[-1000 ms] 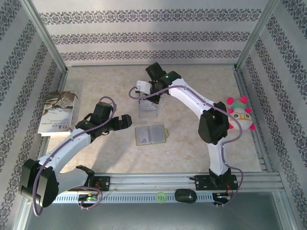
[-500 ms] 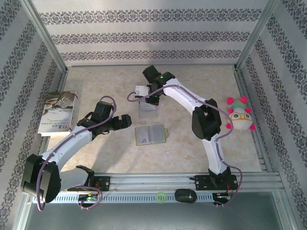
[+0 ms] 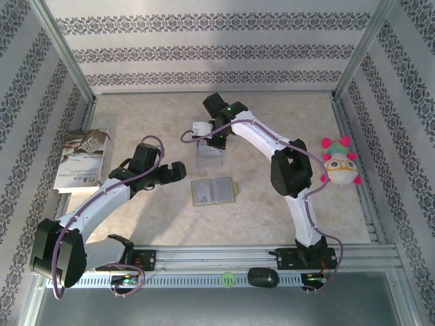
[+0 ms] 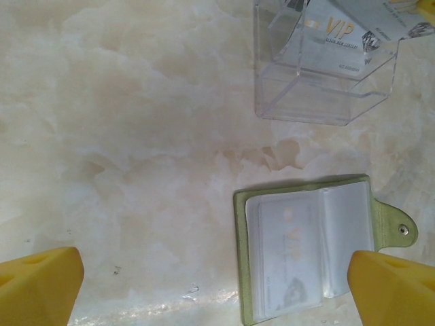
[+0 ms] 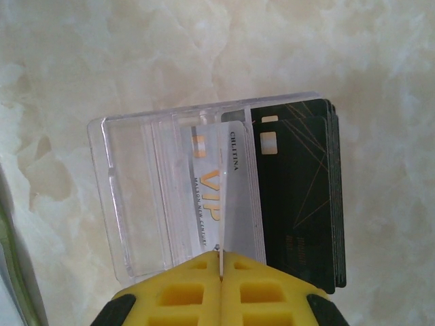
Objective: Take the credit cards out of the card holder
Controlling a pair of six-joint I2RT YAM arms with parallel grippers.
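The card holder [image 3: 213, 191] lies open on the table, olive rim up, with a pale card [image 4: 289, 258] still inside its clear pocket [image 4: 306, 251]. My left gripper [image 3: 178, 171] hovers open just left of it, its yellow fingertips [image 4: 41, 285] wide apart over bare table. My right gripper [image 5: 221, 261] is shut on one credit card [image 5: 221, 225], seen edge-on, directly above a clear plastic box [image 5: 143, 197]. Inside that box stand silver VIP cards [image 5: 204, 183] and black cards [image 5: 302, 204].
The clear box [image 3: 209, 155] stands just behind the card holder. A printed booklet [image 3: 81, 159] lies at the left wall and a plush toy [image 3: 340, 163] at the right wall. Patterned walls close in three sides.
The right arm has come down a little over the clear box, its elbow swinging left. The left arm has hardly moved.
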